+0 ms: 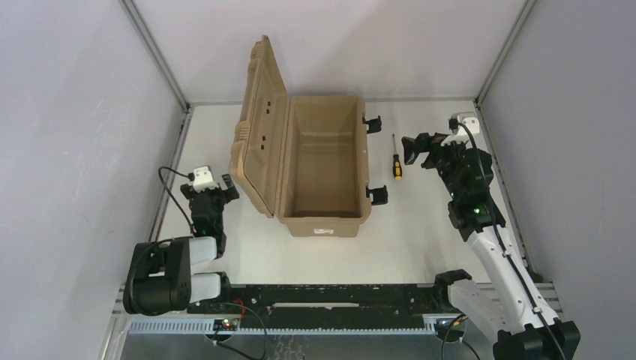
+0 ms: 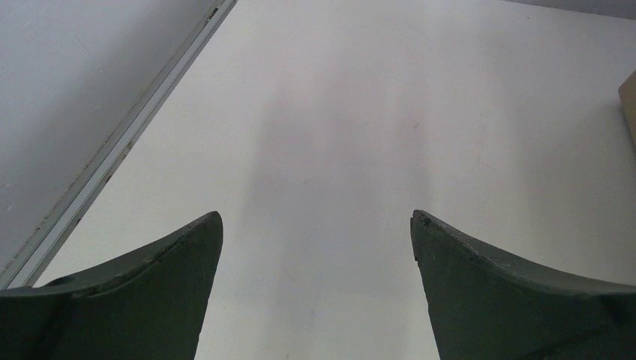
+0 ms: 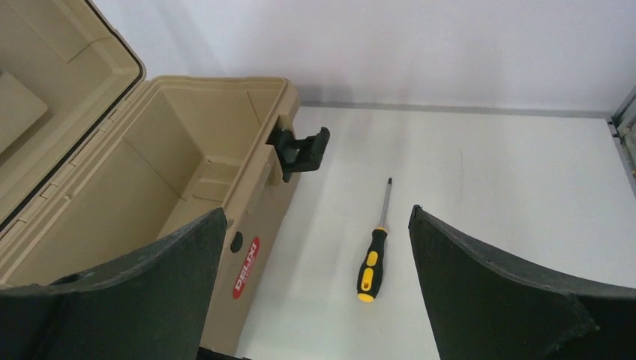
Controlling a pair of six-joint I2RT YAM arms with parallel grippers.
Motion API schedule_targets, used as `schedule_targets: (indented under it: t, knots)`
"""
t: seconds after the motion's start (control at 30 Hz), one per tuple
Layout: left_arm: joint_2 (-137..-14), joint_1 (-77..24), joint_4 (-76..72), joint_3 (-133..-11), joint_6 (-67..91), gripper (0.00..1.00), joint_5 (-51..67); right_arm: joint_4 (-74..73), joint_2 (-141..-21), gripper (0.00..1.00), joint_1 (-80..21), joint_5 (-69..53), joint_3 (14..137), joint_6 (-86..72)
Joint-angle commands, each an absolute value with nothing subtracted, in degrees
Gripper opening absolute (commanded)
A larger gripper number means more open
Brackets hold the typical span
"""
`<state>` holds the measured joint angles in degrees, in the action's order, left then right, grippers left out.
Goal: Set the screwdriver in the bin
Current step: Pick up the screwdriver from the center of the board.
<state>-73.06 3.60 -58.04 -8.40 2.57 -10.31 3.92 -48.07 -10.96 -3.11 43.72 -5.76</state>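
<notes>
The screwdriver (image 1: pixel 395 159) lies flat on the white table just right of the bin (image 1: pixel 325 221), black and yellow handle toward me, thin shaft pointing away. The tan bin stands with its lid (image 1: pixel 260 142) swung up on the left; nothing shows inside it. My right gripper (image 1: pixel 414 150) hovers open just right of the screwdriver. In the right wrist view the screwdriver (image 3: pixel 373 259) lies between and ahead of the spread fingers of the right gripper (image 3: pixel 316 213), beside the bin's wall (image 3: pixel 259 217). My left gripper (image 1: pixel 216 187) is open over bare table, left of the lid.
Two black latches (image 1: pixel 371 121) (image 1: pixel 377 195) stick out from the bin's right side toward the screwdriver. Grey walls and metal frame rails close in the table on three sides. A corner of the bin (image 2: pixel 628 109) shows at the left wrist view's right edge.
</notes>
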Motion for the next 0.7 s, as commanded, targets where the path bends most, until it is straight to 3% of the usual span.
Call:
schedule_targets:
  t: [0.0, 0.33, 0.67]
  knots:
    - [-72.1, 3.6, -60.3, -11.0, 1.8, 1.0, -10.4, 0.7, -49.5, 1.0, -12.0, -3.9, 50.4, -4.3]
    - [-72.0, 3.6, -60.3, -11.0, 1.7, 1.0, -10.5, -10.0, -54.7, 1.0, -12.1, -1.8, 62.4, -4.9]
    - [-72.1, 3.6, -60.3, -11.0, 1.7, 1.0, -10.4, -25.3, -68.1, 1.0, -12.0, 2.6, 82.2, -7.0]
